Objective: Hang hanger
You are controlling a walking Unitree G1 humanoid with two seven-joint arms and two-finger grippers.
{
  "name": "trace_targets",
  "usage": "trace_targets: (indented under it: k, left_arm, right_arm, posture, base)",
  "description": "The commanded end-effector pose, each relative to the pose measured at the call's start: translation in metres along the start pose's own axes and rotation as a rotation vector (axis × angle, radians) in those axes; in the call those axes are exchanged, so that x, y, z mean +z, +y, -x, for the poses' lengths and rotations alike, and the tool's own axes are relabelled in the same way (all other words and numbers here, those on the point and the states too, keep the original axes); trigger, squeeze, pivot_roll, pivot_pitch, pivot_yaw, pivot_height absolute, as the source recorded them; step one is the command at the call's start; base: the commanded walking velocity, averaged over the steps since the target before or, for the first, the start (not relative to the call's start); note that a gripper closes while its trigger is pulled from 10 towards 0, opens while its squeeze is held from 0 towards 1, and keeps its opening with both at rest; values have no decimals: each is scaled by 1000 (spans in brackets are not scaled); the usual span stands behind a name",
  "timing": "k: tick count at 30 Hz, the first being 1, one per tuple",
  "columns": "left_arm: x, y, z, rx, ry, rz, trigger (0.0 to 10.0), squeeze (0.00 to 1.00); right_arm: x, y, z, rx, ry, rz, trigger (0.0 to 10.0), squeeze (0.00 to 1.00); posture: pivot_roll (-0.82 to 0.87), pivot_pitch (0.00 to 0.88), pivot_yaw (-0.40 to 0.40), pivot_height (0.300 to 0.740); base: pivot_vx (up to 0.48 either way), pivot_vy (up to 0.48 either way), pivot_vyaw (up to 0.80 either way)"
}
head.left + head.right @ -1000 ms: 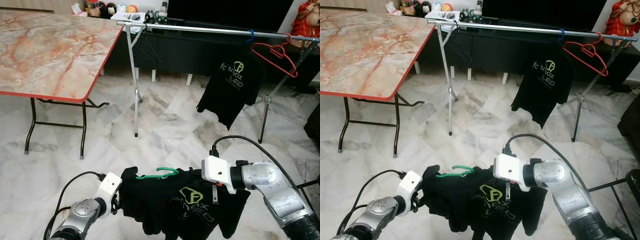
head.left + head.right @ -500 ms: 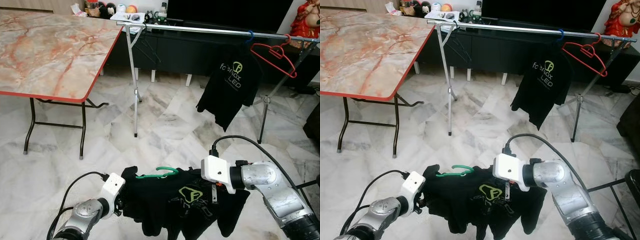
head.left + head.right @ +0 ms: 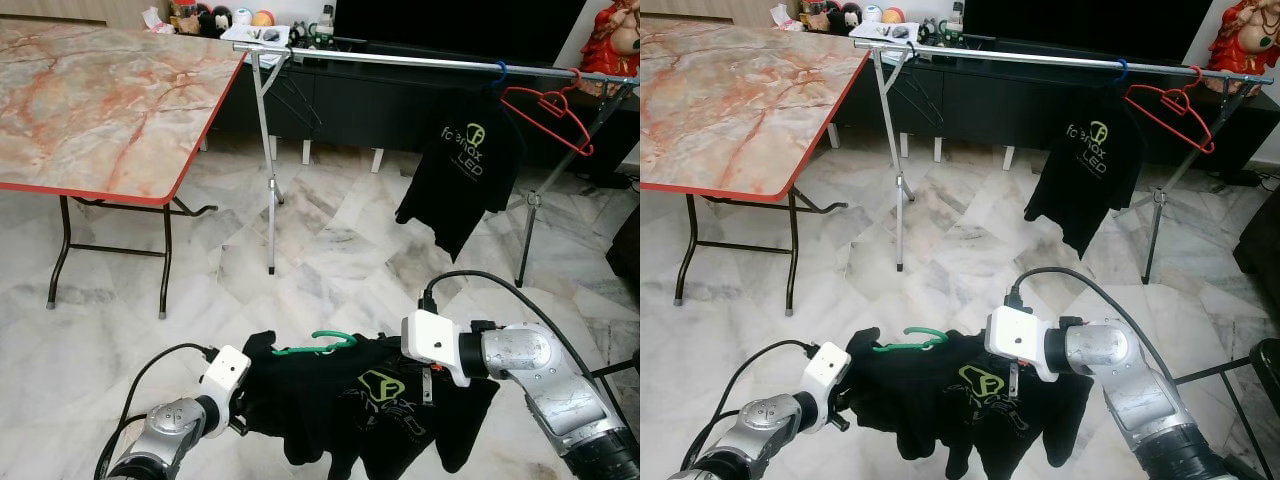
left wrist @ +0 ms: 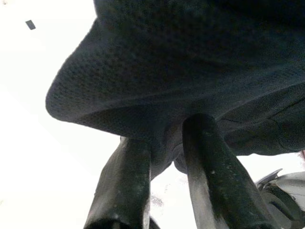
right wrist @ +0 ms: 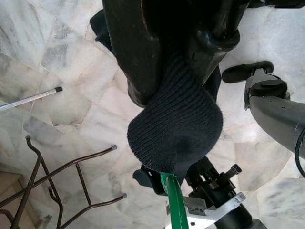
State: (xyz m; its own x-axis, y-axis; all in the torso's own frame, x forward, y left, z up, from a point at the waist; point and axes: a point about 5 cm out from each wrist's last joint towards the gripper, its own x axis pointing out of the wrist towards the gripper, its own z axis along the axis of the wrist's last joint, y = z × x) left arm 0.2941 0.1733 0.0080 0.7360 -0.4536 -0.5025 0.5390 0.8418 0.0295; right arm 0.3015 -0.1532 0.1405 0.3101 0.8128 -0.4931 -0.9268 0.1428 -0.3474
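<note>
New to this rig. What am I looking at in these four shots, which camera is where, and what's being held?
It is a humanoid robot with two silver arms, each ending in two long black jaws. The two wide pictures come from a stereo camera in its head, looking forward and down. The two close-ups come from cameras on its wrists, looking along the jaws.

Between the arms hangs a black T-shirt on a green hanger. The left gripper is open at one edge of the shirt; the left wrist view shows cloth loose at the tips of its jaws. The right gripper holds the other side, with fabric bunched in its jaws in the right wrist view.

Ahead stands a metal clothes rail carrying another black T-shirt and a bare red hanger. A marble-top folding table stands to the robot's left.
</note>
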Motion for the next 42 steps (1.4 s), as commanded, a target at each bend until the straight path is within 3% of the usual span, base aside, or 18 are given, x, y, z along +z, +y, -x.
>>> trace_targets:
  k: [1, 17, 24, 27, 29, 32, 35, 37, 38, 39, 42]
  left_arm:
    - [1, -2, -1, 0, -11, 1, 0, 0]
    - [5, 5, 1, 59, -48, 17, 0, 0]
    - [-5, 24, 9, 228, 29, 54, 0, 0]
    - [-13, 36, 16, 362, 104, 83, 0, 0]
    - [-35, 49, 31, 553, 264, 118, 0, 0]
    - [-53, 50, 40, 603, 409, 123, 0, 0]
    - [-62, 44, 42, 570, 477, 130, 0, 0]
    - [-64, 37, 38, 473, 498, 83, 0, 0]
    - [-59, 28, 30, 357, 485, 39, 0, 0]
    - [-59, 28, 30, 357, 485, 39, 0, 0]
    - [-49, 14, 18, 169, 452, -40, 0, 0]
  right_arm:
    - [5, -5, 4, -28, -18, 16, 10000, 0]
    - [3, -5, 4, -42, -10, 14, 10000, 0]
    - [-8, -11, 6, -129, 50, -8, 10000, 0]
    - [-11, -14, 7, -176, 73, -28, 10000, 0]
    - [-19, -13, 7, -203, 114, -48, 10000, 0]
    - [-21, -14, 7, -234, 123, -60, 10000, 0]
    - [-20, -17, 7, -265, 120, -77, 10000, 0]
    - [-21, -20, 6, -287, 128, -75, 10000, 0]
    - [-20, -23, 5, -307, 120, -70, 10000, 0]
    - [-20, -23, 5, -307, 120, -70, 10000, 0]
    - [-10, -29, 3, -350, 48, -80, 10000, 0]
  posture:
    - [-60, 122, -74, 740]
    - [-58, 110, -73, 740]
    - [-56, 107, -74, 740]
    - [-58, 111, -75, 740]
    - [-61, 113, -76, 740]
    - [-61, 118, -76, 740]
    - [-61, 119, -76, 740]
    - [-60, 124, -77, 740]
    - [-56, 127, -77, 740]
    - [-56, 127, -77, 740]
    - [-53, 128, -77, 740]
  base:
    - [0, 0, 0]
    - [0, 0, 0]
    - [0, 0, 0]
    - [0, 0, 0]
    - [0, 0, 0]
    - [0, 0, 0]
    - [0, 0, 0]
    - [0, 0, 0]
    - [0, 0, 0]
    - [0, 0, 0]
    - [0, 0, 0]
